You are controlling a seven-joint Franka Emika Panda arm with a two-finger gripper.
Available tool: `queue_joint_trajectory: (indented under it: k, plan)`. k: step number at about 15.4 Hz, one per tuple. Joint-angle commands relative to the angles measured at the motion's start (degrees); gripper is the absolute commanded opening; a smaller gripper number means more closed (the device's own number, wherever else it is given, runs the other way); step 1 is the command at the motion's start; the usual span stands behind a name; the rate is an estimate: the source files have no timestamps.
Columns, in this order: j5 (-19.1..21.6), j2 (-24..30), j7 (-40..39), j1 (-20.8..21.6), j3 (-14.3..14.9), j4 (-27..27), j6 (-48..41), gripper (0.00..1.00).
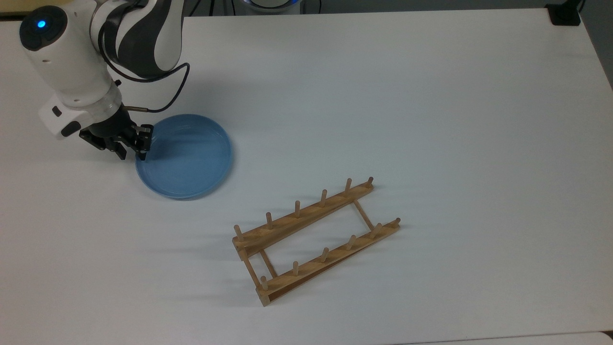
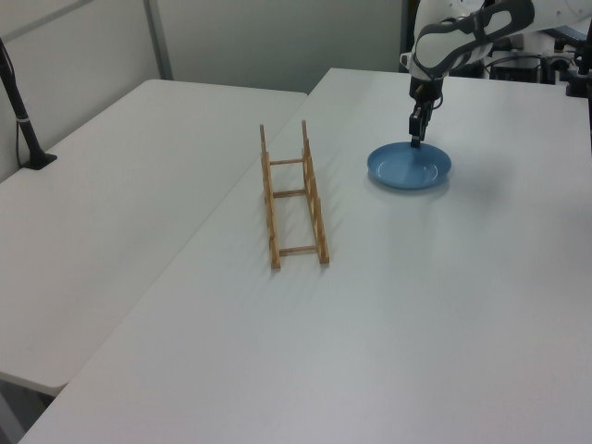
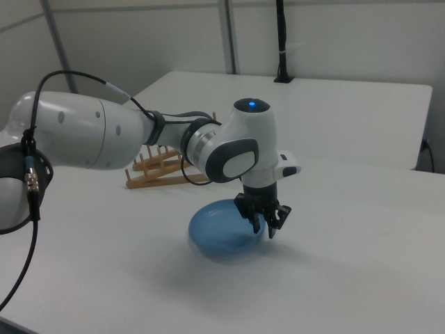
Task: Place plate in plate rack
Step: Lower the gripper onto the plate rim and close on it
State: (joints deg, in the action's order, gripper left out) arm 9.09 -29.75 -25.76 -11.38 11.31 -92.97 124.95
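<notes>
The light-blue plate (image 1: pixel 187 155) lies flat on the white table (image 1: pixel 383 96), toward the top view's left. My gripper (image 1: pixel 132 154) is down at the plate's left rim in the top view, open, with one finger inside the rim and one outside it. In the right view the gripper (image 3: pixel 265 227) stands over the near right edge of the plate (image 3: pixel 219 236). The left view has the gripper (image 2: pixel 415 139) at the far edge of the plate (image 2: pixel 409 167). The wooden plate rack (image 1: pixel 304 215) holds nothing and sits apart from the plate, lower right in the top view.
The plate rack (image 2: pixel 317 208) lies lengthwise in the left view, and in the right view the plate rack (image 3: pixel 156 170) is behind the arm. A second white table (image 2: pixel 111 203) adjoins on the left view's left. A black post (image 2: pixel 20 116) stands there.
</notes>
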Motion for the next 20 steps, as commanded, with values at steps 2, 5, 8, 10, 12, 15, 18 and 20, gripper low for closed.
queue_joint_trajectory:
  k: [2, 5, 8, 10, 12, 15, 18, 20]
  plan:
    - [1.2, -0.2, -0.1, 1.0, 0.5, 0.3, 0.8, 0.24]
    - [1.1, -0.2, -0.2, 1.0, 0.5, 0.3, 0.8, 0.24]
    - [1.1, -0.3, -0.2, 1.1, 0.5, 0.3, 0.8, 0.23]
    - [1.1, -0.8, -0.2, 1.1, 0.3, 0.2, 0.8, 0.23]
    - [1.1, -1.0, -0.2, 1.1, 0.3, 0.2, 0.9, 0.19]
    - [1.1, -1.2, -0.2, 1.1, 0.2, 0.3, 0.8, 0.13]
    - [1.1, -0.8, -0.1, 1.2, 0.2, 0.3, 0.7, 0.02]
    - [1.2, -0.1, -0.1, 1.2, 0.2, 0.4, 0.2, 0.01]
